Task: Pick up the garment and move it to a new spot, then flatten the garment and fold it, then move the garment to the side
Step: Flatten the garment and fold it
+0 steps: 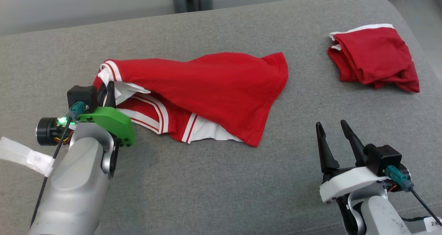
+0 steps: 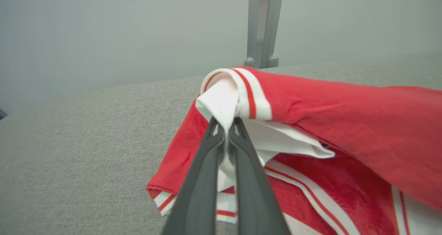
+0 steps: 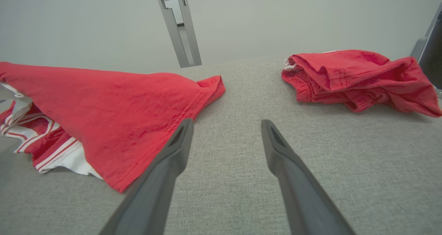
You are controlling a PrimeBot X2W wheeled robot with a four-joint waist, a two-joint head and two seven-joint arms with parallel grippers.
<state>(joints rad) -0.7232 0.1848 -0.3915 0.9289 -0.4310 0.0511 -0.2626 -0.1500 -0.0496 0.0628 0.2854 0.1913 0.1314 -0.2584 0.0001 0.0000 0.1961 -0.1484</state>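
- Two red cloth items lie on one grey surface (image 1: 221,186) in the head view. The red garment (image 1: 221,86), with white striped trim, lies crumpled left of centre. A folded red bundle (image 1: 374,58) sits well apart at the far right, near the surface's rounded corner.
- Head view, arms: the left end effector (image 1: 109,90) is at the garment's left end, its fingers buried in the white-trimmed cloth. The right end effector (image 1: 332,128) is at the near right, spread wide, empty and apart from the cloth.
- Left wrist view: the left end effector (image 2: 226,126) is closed on a pinch of white fabric by the striped cuff. The red garment (image 2: 345,103) drapes away to the right and rests on the surface.
- Right wrist view: the right end effector (image 3: 226,126) is open over bare surface. The red garment (image 3: 121,107) lies just beside its left finger, and the folded red bundle (image 3: 359,76) is ahead to the right.
- Step in hand, by judgement: the pick-up, with the grip made and the lift under way. The next move calls for a short low pull to spread the cloth, then a release.
- Room: a broad bare stretch lies at near centre and between the two items. The far edge runs close behind the garment and the bundle takes the far right corner, so near centre looks the safest new spot.
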